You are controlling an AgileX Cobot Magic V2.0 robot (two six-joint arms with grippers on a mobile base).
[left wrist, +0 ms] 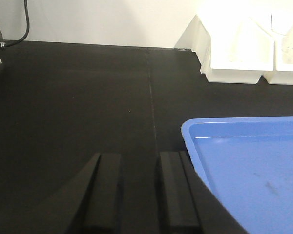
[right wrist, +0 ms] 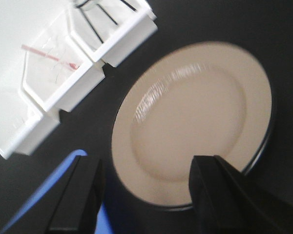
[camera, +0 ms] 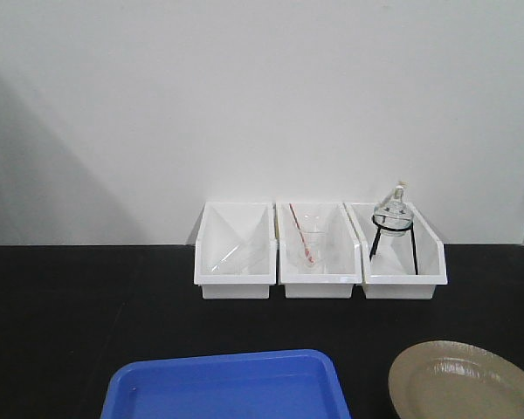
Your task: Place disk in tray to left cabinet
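On the black bench, the disk lies flat at the front right, near the blue tray but not touching it, with a strip of dark bench showing between the two. Over the disk's near rim hangs the right end effector, spread wide, one finger on the tray side and the other over the disk's edge, with nothing pinched between them. The left end effector is raised beside the tray's left corner, fingers parted with bare bench in the gap, and three white bins line the wall behind.
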